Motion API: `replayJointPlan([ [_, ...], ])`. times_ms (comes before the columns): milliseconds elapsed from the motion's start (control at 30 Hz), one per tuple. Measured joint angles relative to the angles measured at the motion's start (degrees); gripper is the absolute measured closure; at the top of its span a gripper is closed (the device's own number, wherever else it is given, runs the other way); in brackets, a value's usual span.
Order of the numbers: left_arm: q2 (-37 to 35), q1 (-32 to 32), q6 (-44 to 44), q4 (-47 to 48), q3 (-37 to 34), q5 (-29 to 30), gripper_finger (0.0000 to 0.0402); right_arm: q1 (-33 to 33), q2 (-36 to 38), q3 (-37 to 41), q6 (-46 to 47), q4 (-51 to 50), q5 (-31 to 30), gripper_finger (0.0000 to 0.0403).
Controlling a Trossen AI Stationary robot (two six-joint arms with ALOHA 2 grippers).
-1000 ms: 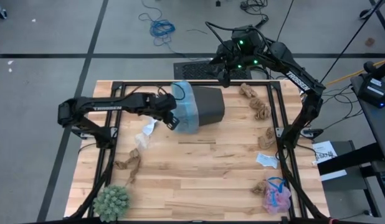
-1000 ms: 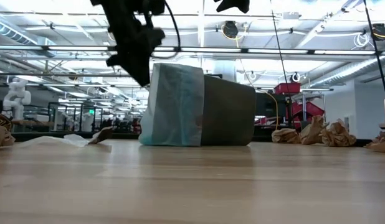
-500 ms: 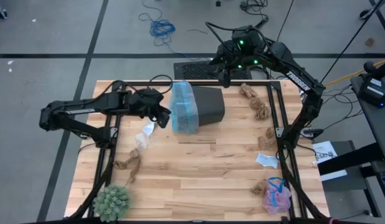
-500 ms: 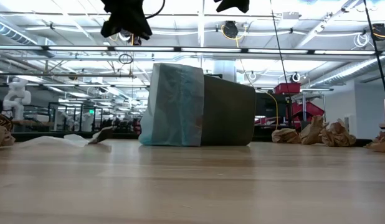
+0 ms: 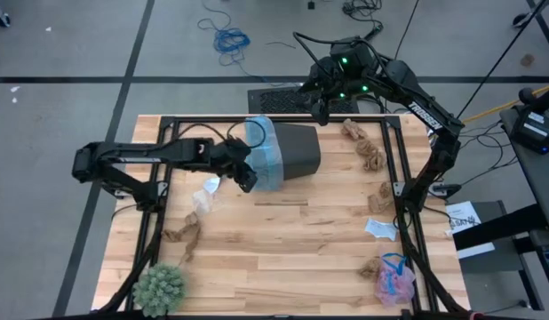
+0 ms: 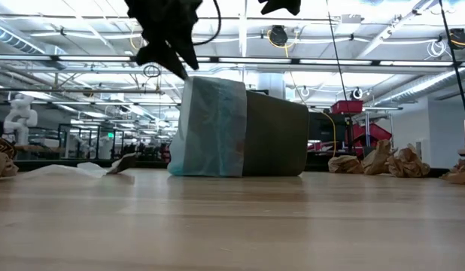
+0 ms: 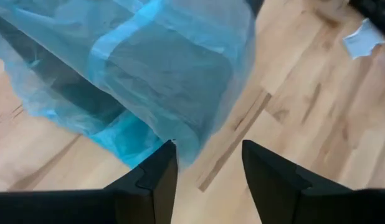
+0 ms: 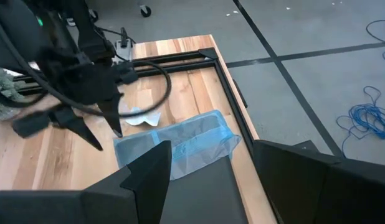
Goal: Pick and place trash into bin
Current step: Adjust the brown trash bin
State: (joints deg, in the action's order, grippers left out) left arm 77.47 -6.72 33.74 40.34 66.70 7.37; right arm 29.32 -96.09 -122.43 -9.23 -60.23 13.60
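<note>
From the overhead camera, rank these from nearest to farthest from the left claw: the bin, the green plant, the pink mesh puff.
1. The bin, lying on its side, its blue-bagged mouth right beside the left claw.
2. The green plant, at the table's near left corner.
3. The pink mesh puff, at the near right corner, farthest.

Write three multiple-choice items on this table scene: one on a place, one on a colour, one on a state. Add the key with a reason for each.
1. Where is the green spiky plant?
A. inside the bin
B. at a table corner on the left arm's side
C. beside the pink mesh puff

2. What colour is the bag lining the bin?
A. light blue
B. yellow
C. red

3. How does the bin stand?
A. upright
B. upside down
C. tipped on its side

Key: B, the high view shows it at that corner; A, the liner is light blue; C, the low view shows the bin lying sideways, with the open left hand at its mouth.
</note>
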Motion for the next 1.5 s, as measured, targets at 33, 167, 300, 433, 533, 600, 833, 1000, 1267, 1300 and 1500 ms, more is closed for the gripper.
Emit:
replayJointPlan([
  [33,0.64,-0.16,-0.02,0.04,0.0,0.24,0.0226,0.0,0.0,0.0,-0.02,0.0,0.0,0.0181],
  [167,3.17,-1.02,-0.04,0.03,0.0,0.42,0.0226,0.0,0.0,0.0,-0.13,0.0,0.01,0.0181],
  [300,5.27,-1.57,0.02,0.0,0.0,0.47,0.0226,0.0,0.0,0.0,-0.24,0.0,0.0,0.0181],
  [433,5.84,-1.57,-0.07,-0.99,-0.02,0.64,0.0226,0.0,0.0,0.0,-0.26,0.0,0.01,0.0181],
  [533,5.82,-1.57,-0.11,-1.14,-0.02,1.75,0.0241,0.0,0.0,0.0,-0.26,0.02,0.01,0.0181],
  [600,5.82,-1.57,-0.12,-1.03,-0.02,2.37,0.0263,0.0,0.0,0.0,-0.44,0.0,0.01,0.0181],
  [833,5.8,-1.57,-1.75,-1.64,-0.02,2.5,0.0388,0.0,0.0,0.0,-0.7,0.02,-0.01,0.0181],
  [1000,5.78,-2.01,-3.06,-1.85,-0.02,2.85,0.0397,0.0,0.0,0.0,-0.72,0.17,0.01,0.0181],
  [1267,3.84,-1.96,-5.96,6.81,5.39,0.03,0.04,0.0,0.0,0.0,-0.72,0.33,0.0,0.0181],
  [1300,3.75,-1.96,-6.88,9.54,7.57,-0.38,0.04,0.02,0.0,0.0,-0.72,0.45,0.0,0.0181],
  [1500,3.55,-2.8,-10.31,22.52,22.54,-4.81,0.0401,-0.02,0.0,0.0,-0.65,1.4,0.01,0.0181],
])
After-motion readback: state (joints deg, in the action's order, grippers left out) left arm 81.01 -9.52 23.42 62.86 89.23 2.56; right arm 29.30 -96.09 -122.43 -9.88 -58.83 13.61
